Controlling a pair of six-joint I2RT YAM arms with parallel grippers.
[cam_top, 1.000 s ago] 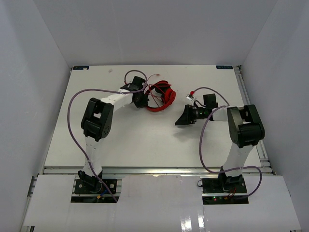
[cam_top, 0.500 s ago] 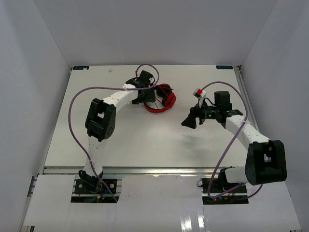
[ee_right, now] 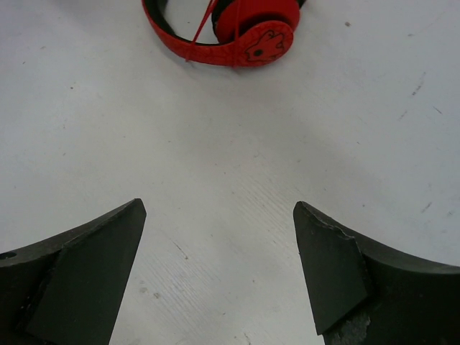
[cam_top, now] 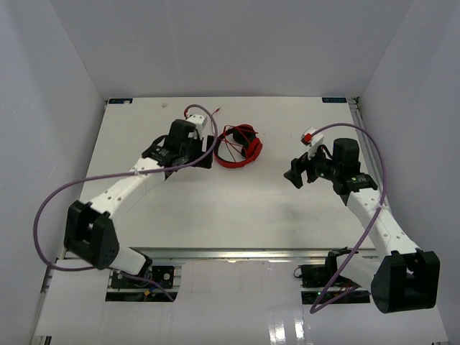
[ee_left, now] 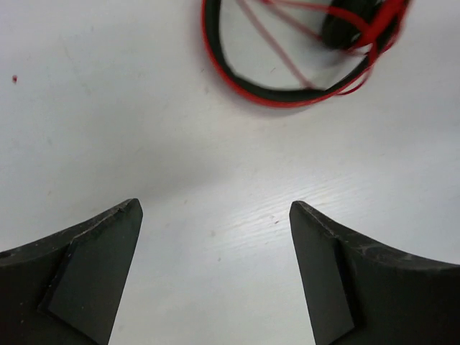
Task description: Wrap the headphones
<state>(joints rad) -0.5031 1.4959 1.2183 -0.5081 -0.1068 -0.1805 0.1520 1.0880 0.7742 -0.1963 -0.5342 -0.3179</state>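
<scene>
The headphones (ee_right: 255, 32) lie flat, red cable (ee_left: 277, 43) crossing their loop.

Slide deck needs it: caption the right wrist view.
Open right gripper above the white table, red headphones lying ahead, untouched.

Red headphones (cam_top: 238, 146) on table (cam_top: 215, 208), left tool (cam_top: 208, 154) beside, right tool (cam_top: 294, 174) apart

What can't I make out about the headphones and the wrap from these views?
- Left wrist: the top edge cuts off the headphones; only an arc of them and blurred cable strands show.
- Right wrist: the same edge cuts them; one earcup and little else shows.
- Top: the cable is too thin to trace, so its plug end and how many turns it makes cannot be told.
</scene>
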